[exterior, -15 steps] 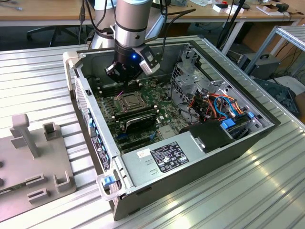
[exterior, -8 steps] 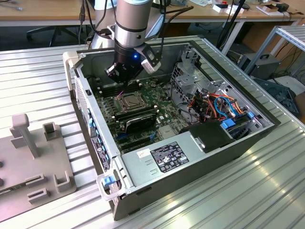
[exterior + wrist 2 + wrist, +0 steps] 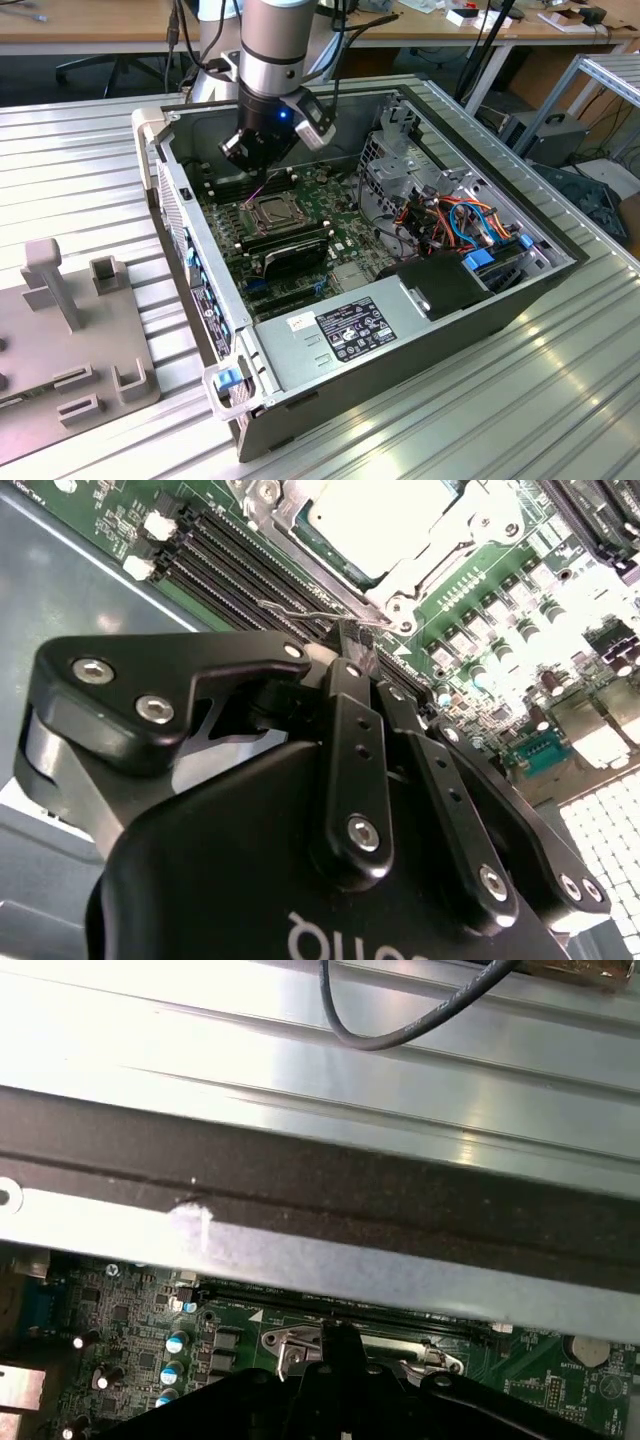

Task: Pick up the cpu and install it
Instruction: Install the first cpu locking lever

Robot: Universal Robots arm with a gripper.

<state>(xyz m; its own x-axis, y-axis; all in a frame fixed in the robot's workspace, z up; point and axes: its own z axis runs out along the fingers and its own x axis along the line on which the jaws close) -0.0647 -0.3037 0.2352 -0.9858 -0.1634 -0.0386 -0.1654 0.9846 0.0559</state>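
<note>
Inside open case, gripper (image 3: 262,160) hovers just above socket (image 3: 271,211), jaws pressed together, holding nothing; cpu (image 3: 380,520) sits seated just beyond fingertips (image 3: 350,655), square, no long axis.

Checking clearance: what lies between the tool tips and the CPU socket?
In the second wrist view, the socket's thin wire lever lies between the black tool and the metal-framed CPU socket.

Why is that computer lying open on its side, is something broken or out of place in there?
Nothing looks broken. The computer case lies open, its side panel off, showing the motherboard. The gripper hangs just above the CPU socket, its fingers closed together. The cables at the exterior view's right look bundled, not torn.
</note>
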